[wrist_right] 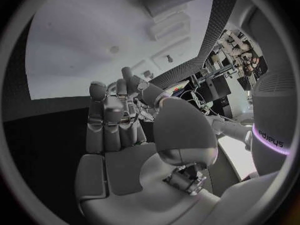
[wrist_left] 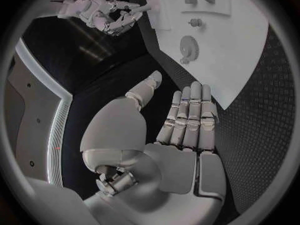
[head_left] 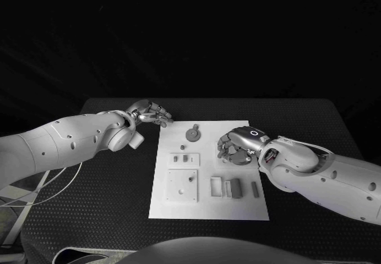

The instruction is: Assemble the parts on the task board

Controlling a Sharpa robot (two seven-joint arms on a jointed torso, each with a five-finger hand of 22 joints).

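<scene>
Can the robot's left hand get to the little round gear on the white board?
Probably yes. The left hand is open beside the board, and nothing lies between it and the gear.

Black surface (head_left: 95, 209) — textured, dotted weave. White task board (head_left: 242, 209) lies flat at its middle, long side running away from robot. Bare black margin on all sides of board — wider at left and right, narrower at far edge.
</scene>
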